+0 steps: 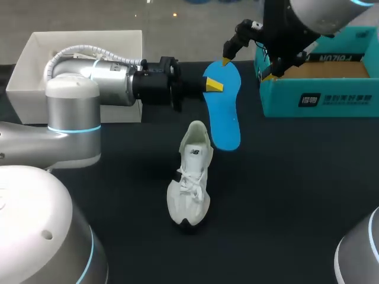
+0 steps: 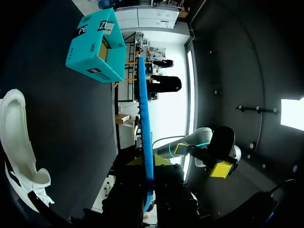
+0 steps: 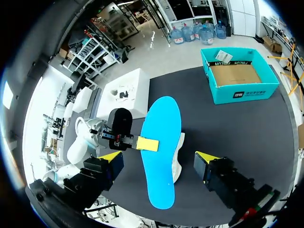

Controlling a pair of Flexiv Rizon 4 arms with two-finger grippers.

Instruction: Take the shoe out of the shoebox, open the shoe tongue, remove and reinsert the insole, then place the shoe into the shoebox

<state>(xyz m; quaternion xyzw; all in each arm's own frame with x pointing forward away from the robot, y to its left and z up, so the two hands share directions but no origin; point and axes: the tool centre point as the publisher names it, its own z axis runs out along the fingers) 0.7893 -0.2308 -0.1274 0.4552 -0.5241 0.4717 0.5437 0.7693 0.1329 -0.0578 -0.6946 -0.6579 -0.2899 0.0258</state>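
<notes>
The white shoe (image 1: 191, 180) stands upright on its sole near the middle of the dark table (image 1: 284, 195), toe toward 6 o'clock and heel opening toward 12 o'clock, laces loosely tied. It is out of the teal shoebox (image 1: 284, 97), which sits open at about 2 o'clock from the shoe, near the far edge of the table. An open white box (image 1: 23, 94) sits at about 10 o'clock, partly behind the left arm.

The blue insole (image 1: 225, 109) is out of the shoe, at about 1 o'clock from it, lying lengthwise along the 12-to-6 line with its near end just beside the shoe's heel. The left end effector (image 1: 212, 86) comes in from 9 o'clock and is clamped on the insole's long edge; one yellow tip lies on the upper face, and the left wrist view shows the insole edge-on, pinched between both fingers.

The right end effector (image 1: 246, 68) hangs over the insole's far end, toward 12 o'clock. Its fingers are spread wide and grip nothing. In the right wrist view the insole lies between them without touching either, with the shoe partly showing beneath it.
</notes>
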